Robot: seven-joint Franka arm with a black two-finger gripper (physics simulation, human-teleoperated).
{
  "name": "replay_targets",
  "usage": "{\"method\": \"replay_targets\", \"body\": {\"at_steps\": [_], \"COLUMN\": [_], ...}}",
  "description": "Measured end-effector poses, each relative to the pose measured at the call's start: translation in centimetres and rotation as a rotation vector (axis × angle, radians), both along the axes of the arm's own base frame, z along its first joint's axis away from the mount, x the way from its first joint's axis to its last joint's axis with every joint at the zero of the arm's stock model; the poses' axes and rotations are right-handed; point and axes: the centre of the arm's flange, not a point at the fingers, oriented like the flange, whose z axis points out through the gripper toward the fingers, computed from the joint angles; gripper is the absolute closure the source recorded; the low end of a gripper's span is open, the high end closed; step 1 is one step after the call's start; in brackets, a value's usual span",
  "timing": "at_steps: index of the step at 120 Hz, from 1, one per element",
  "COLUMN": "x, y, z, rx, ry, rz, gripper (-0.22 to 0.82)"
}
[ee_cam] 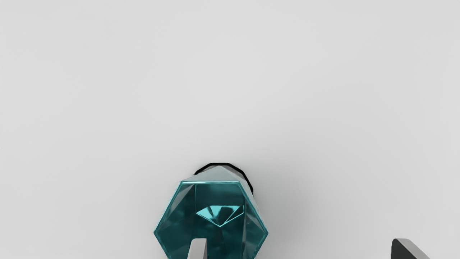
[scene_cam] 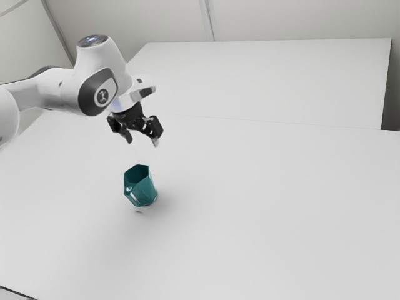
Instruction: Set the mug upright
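Mug: a teal, six-sided, faceted mug with a glossy surface (scene_cam: 145,191) is seen on the table, below the gripper, in the exterior view's left half.
Mug's mouth: the hexagonal opening is turned upward, toward the hand; in the exterior view it is also angled to that view's left, and the body looks tilted.
Mug's base: a dark-edged rim (ee_cam: 220,164) is seen past one side of the mouth in the wrist view; whether the base is set flat cannot be told.
Gripper: the black two-finger gripper (scene_cam: 142,142) is held above the mug, apart from it, with its fingers spread wide and nothing gripped.
Fingertips: in the wrist view, part of the mug's mouth is covered by one grey tip (ee_cam: 198,248), while the other is seen over bare tabletop, well to the side of the mug.
Arm: the white, rounded robot arm with dark joint trim (scene_cam: 67,90) is extended from the exterior view's left.
Table: a broad, smooth, white surface (scene_cam: 262,219) is softly shadowed around the mug.
Background: another white, flat-topped surface (scene_cam: 269,78) is seen behind, backed by a pale wall (scene_cam: 300,19).
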Motion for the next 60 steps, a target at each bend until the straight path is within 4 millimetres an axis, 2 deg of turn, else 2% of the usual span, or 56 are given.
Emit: {"method": "replay_targets", "body": {"at_steps": [26,60], "x": [0.7,1.2], "y": [0.9,1.6], "z": [5.5,11.5], "rx": [-0.020,-0.019], "ry": [0.069,0.085], "rz": [0.035,0.055], "gripper": [0.03,0.02]}}
